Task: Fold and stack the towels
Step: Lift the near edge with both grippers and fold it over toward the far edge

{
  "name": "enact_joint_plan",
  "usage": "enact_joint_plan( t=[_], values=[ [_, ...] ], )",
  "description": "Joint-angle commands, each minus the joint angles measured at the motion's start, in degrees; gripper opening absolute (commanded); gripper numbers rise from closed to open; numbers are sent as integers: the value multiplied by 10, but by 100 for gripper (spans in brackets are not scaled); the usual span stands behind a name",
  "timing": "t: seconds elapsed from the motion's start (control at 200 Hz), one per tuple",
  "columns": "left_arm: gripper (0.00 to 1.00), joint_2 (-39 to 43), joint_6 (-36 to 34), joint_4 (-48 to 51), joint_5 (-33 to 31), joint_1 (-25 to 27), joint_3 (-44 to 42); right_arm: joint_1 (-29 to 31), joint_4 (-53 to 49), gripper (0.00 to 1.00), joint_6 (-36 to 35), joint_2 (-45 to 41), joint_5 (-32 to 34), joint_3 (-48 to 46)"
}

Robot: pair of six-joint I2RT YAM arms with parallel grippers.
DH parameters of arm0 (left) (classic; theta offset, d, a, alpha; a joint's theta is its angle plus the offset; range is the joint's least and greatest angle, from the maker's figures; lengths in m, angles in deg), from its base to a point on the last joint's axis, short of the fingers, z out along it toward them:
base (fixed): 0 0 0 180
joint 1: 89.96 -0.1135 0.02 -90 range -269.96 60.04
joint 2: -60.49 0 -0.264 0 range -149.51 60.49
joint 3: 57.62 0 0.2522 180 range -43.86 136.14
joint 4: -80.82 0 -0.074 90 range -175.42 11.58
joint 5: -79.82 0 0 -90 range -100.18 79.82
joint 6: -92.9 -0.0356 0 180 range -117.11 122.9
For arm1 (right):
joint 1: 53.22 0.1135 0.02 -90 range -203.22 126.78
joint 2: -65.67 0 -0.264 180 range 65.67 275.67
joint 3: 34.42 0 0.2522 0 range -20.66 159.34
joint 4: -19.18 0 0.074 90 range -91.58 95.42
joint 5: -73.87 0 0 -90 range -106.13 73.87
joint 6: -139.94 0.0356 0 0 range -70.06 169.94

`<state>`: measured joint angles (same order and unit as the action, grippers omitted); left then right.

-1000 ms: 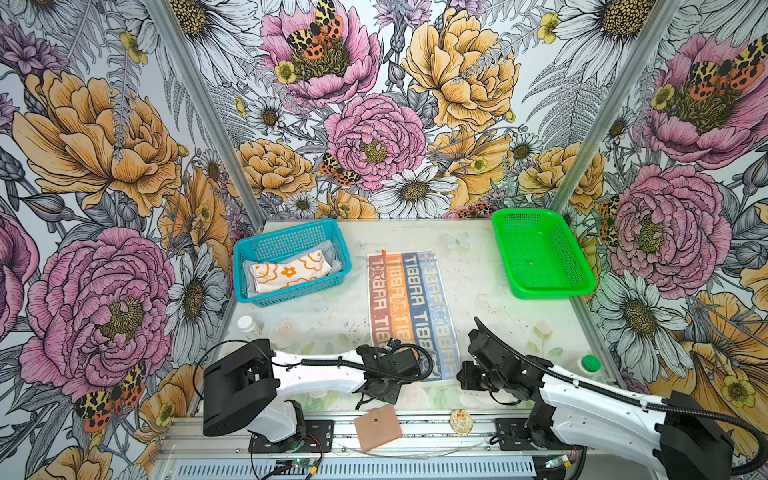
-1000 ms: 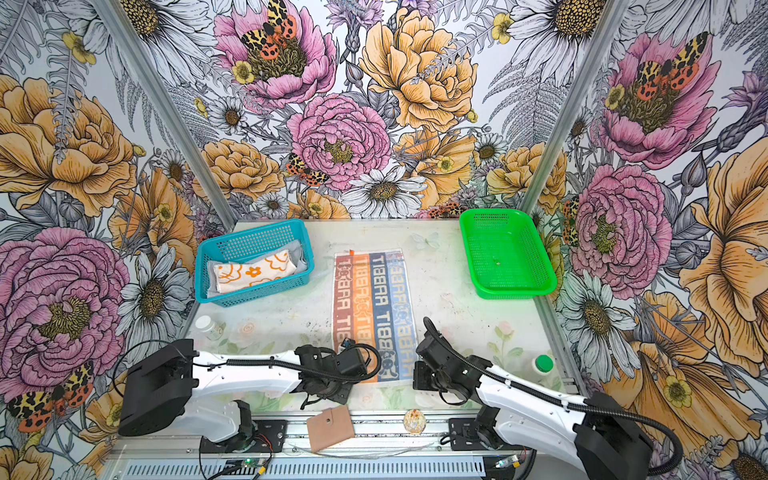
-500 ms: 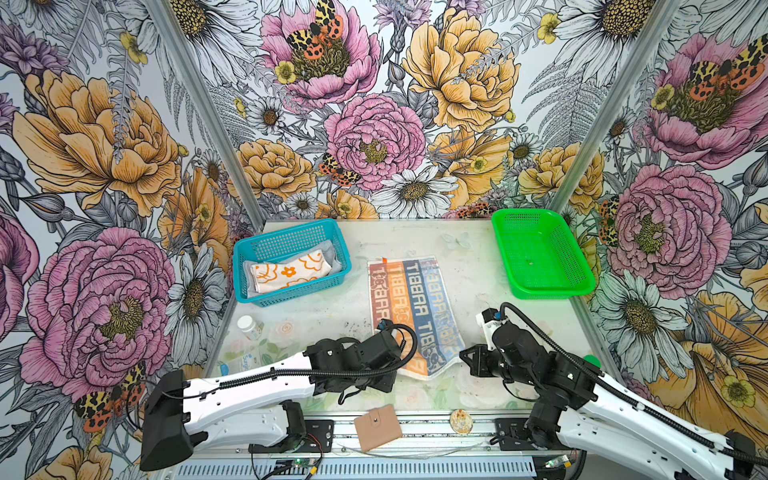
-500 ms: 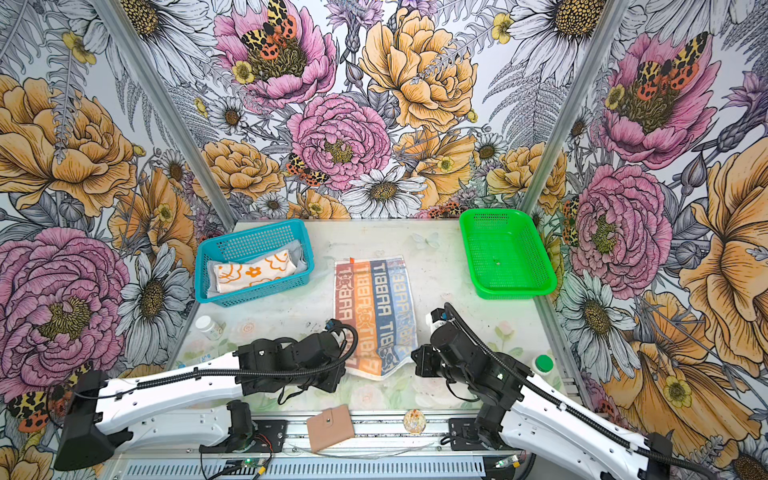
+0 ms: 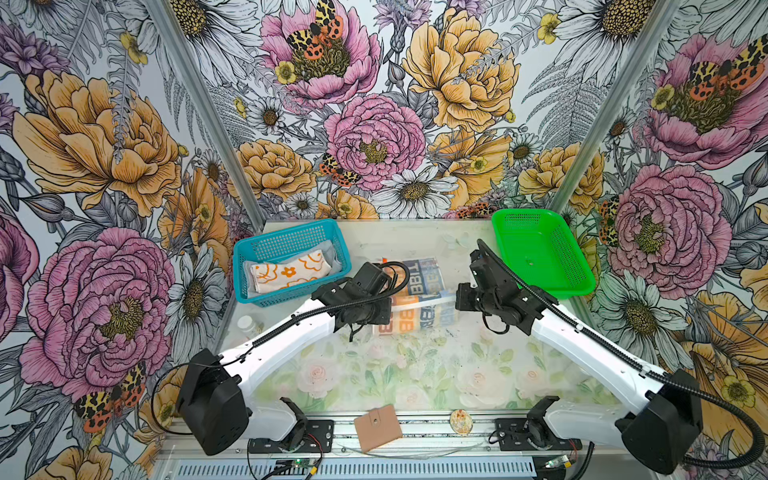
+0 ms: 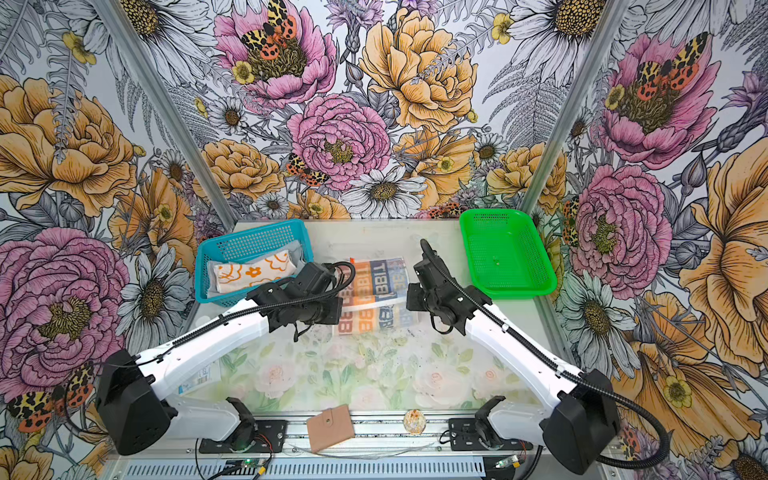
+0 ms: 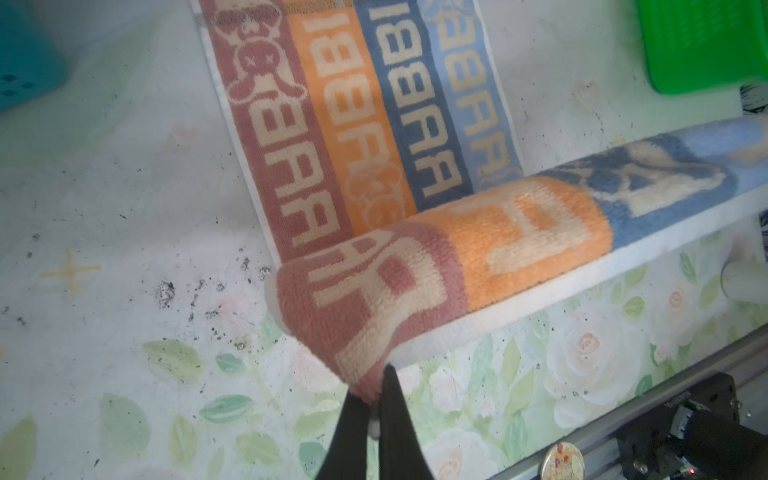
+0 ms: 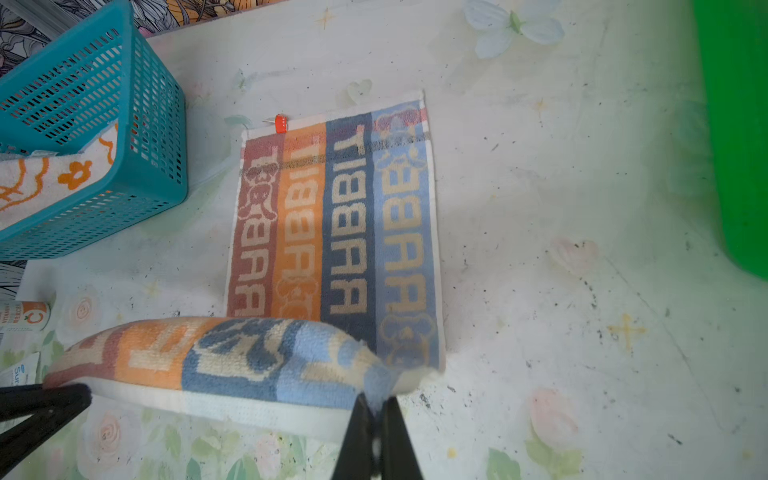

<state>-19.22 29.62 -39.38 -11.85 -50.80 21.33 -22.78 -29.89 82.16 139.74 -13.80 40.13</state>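
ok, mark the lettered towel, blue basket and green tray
lettered towel [image 5: 422, 275]: in a top view, flat far half
blue basket [image 5: 291, 243]: in a top view, far mesh wall
green tray [image 5: 536, 257]: in a top view, bare floor

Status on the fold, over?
Both shut: left pincer and right pincer each on a near corner of the lettered towel. Near edge raised over the flat half. Nothing lying on it.

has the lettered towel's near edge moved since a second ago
Yes. The near edge of the lettered towel, held by the left gripper and right gripper, has gone from the front rail back toward the far wall, folding over the rest.
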Motion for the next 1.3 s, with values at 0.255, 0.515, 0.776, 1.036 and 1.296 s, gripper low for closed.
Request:
enact_joint_plan(
  t=[0.255, 0.515, 0.776, 1.036, 1.296],
  values=[
    [0, -145, -86, -23, 29, -91, 116, -70, 86, 0, -81, 167, -78, 99],
    [0, -218, -91, -31, 14, -105, 165, -95, 107, 0, -102, 272, -114, 161],
    [0, -270, -94, -32, -6, -115, 203, -111, 113, 0, -111, 335, -138, 205],
    [0, -286, -96, -39, -13, -126, 214, -114, 112, 0, -120, 357, -134, 230],
    [0, -307, -103, -46, -11, -136, 235, -119, 112, 0, -126, 405, -139, 268]
  ],
)
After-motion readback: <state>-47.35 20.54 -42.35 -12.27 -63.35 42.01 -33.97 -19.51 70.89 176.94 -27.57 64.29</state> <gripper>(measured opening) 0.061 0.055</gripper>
